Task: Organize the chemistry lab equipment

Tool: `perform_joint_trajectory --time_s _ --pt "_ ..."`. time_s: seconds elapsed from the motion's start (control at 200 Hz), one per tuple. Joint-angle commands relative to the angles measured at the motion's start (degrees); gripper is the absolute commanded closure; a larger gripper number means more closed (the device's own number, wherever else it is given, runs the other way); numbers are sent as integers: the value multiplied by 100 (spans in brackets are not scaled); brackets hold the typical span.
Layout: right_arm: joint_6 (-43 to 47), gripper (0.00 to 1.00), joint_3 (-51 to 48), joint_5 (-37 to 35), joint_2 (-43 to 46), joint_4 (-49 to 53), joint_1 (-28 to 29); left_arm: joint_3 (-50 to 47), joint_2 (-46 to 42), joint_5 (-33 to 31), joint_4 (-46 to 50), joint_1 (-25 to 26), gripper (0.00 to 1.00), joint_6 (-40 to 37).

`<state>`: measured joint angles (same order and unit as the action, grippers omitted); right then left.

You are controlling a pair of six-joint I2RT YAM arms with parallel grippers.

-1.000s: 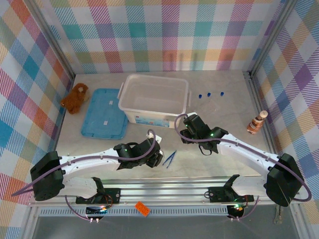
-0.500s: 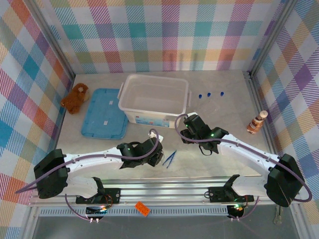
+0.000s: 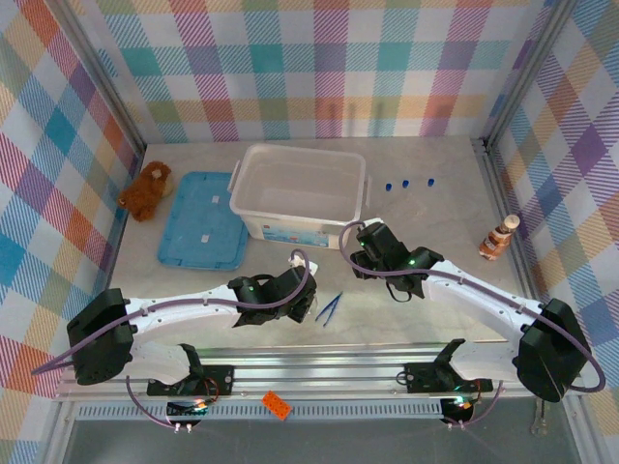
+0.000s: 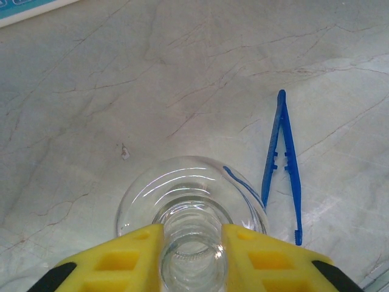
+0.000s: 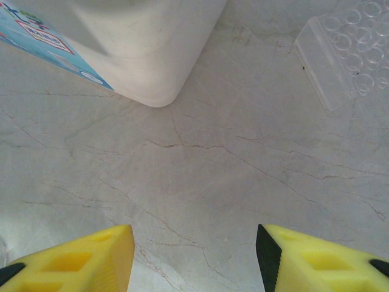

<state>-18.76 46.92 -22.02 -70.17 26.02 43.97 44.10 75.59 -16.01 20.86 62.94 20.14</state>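
A clear glass flask [image 4: 191, 201] stands upright on the marble table, and my left gripper [image 4: 192, 234] is shut on its neck, yellow fingers [image 4: 130, 252] pressed to both sides. Slim blue tweezers [image 4: 282, 161] lie flat just right of the flask, apart from it; from above the tweezers [image 3: 328, 307] sit right beside the left gripper [image 3: 304, 296]. Three blue-capped test tubes [image 3: 406, 183] lie at the back, right of the bin. My right gripper [image 5: 194, 243] hangs open over bare table near the bin's front right corner, with nothing between its fingers.
A white open bin [image 3: 300, 191] stands mid-table with its blue lid [image 3: 201, 222] flat to its left. A brown plush toy [image 3: 145, 190] lies far left, a striped bottle-like figure [image 3: 498, 238] far right. A clear rack with round wells [image 5: 352, 52] lies ahead of the right gripper.
The left jaws have closed in onto the flask's neck after the left arm slid slightly to the right. The right arm has stayed in place.
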Motion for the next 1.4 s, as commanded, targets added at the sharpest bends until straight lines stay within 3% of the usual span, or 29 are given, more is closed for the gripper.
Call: perform_joint_trajectory --time_s 0.0,0.675,1.16,1.395 --pt "-1 43 -60 -89 82 -14 33 155 62 -184 74 60 75 51" --pt "-22 44 -91 -227 276 -4 33 1184 -232 -378 650 -27 86 -357" --pt "-163 45 4 -633 141 165 16 3584 -66 -269 1822 -528 87 -949" --pt "-193 45 56 -545 241 195 -11 4978 529 -273 2085 -971 88 -1443"
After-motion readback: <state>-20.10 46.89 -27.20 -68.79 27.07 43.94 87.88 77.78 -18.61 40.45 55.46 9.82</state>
